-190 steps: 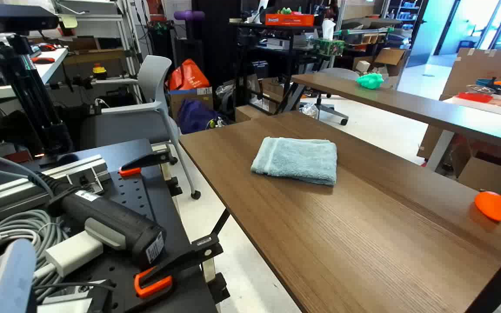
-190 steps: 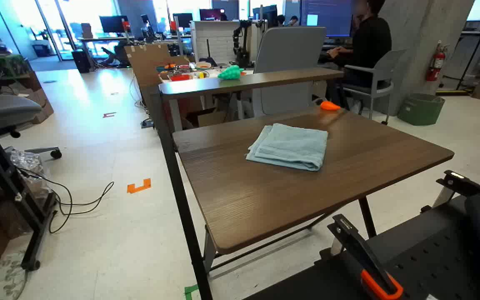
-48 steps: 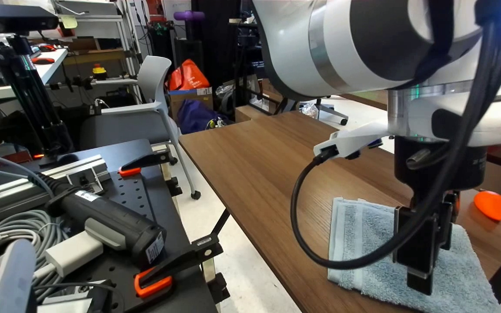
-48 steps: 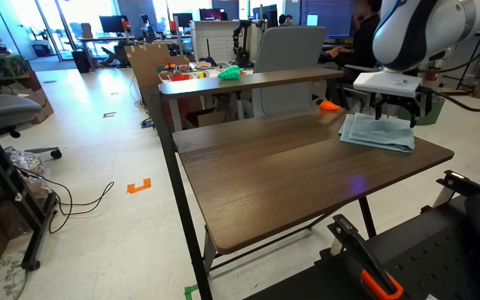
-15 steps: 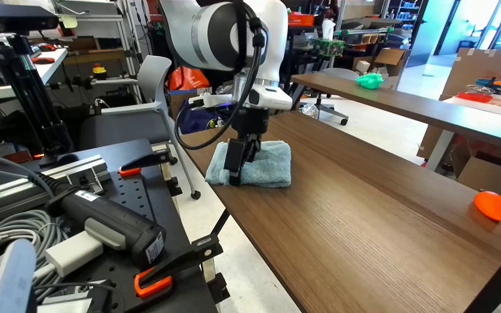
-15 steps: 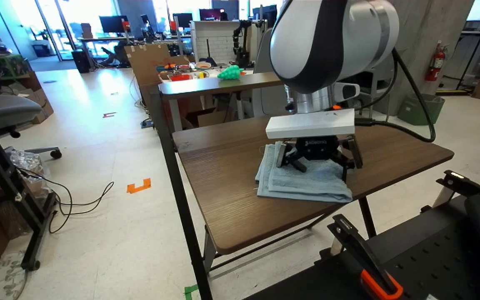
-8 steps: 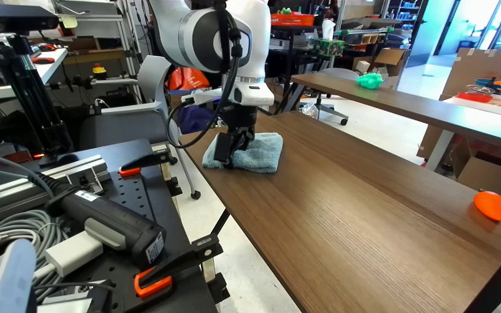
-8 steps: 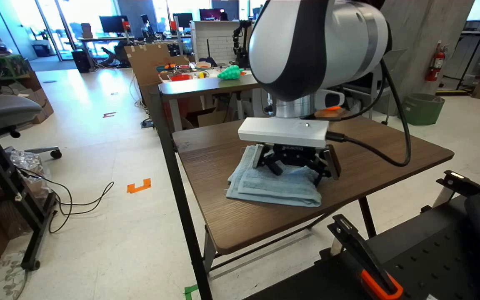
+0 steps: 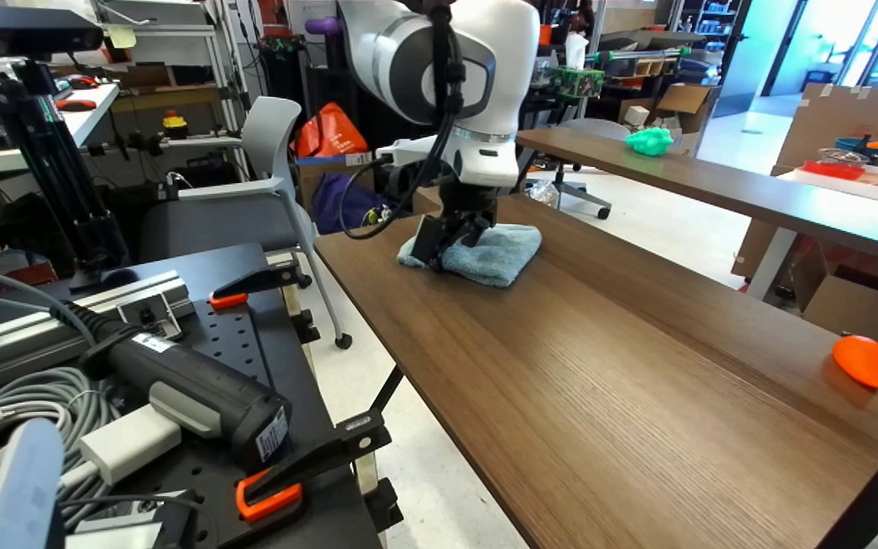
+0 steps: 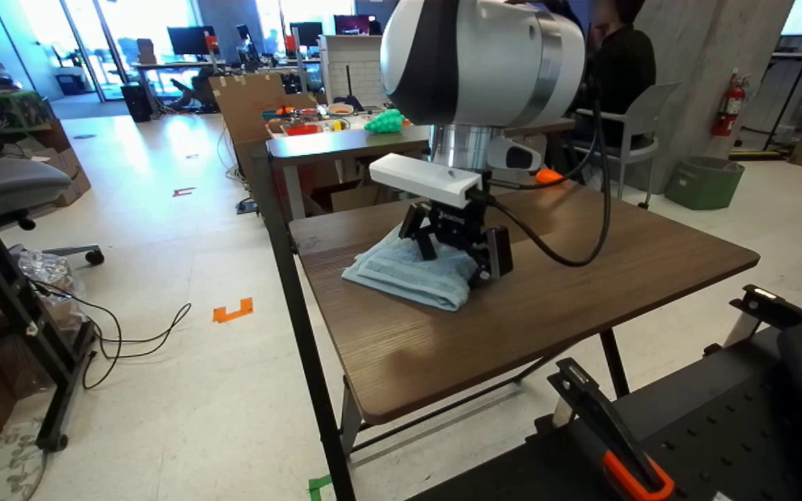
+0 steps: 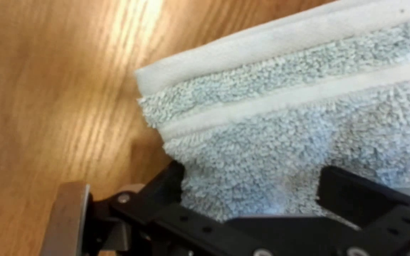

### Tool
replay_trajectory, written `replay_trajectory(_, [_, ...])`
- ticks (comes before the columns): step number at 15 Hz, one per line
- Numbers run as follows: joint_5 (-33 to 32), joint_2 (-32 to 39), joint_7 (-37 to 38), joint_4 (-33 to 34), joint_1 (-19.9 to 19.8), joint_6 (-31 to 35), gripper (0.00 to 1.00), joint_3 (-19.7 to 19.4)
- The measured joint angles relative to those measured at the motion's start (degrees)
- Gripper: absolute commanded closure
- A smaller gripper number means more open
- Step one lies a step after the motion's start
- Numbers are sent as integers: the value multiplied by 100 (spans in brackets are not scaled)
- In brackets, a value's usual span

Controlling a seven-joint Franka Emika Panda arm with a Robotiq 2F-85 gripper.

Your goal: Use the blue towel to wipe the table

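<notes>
The folded light blue towel lies on the brown table (image 9: 637,381). It shows in both exterior views (image 9: 509,252) (image 10: 401,271), towards the table end away from the orange object. In the wrist view the towel (image 11: 262,142) fills the right side, with its pale hem towards the top. My gripper (image 10: 457,268) is down on the towel, tilted, with its fingers wide apart. In the wrist view (image 11: 253,176) the left finger is against the towel's edge and the right finger is on its top. The fingertips' contact with the table is hidden.
An orange object (image 9: 861,361) lies near the far end of the table. A raised shelf (image 9: 751,187) with a green bumpy object (image 9: 648,142) runs along one long side. A black cart (image 9: 225,335) with clamps, a scanner-like tool and cables stands beside the opposite long side.
The towel was mid-table, then near the orange object, then by the opposite end's edge. Over the last half second gripper and towel moved together towards the shelf side and turned slightly.
</notes>
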Motion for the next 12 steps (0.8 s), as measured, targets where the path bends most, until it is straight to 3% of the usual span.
replay_trajectory(8, [257,952,1114,2264,-674,-1875,0,-328])
replay_trajectory(12, [223,849,1320,2809,-753,-2357,0,-517])
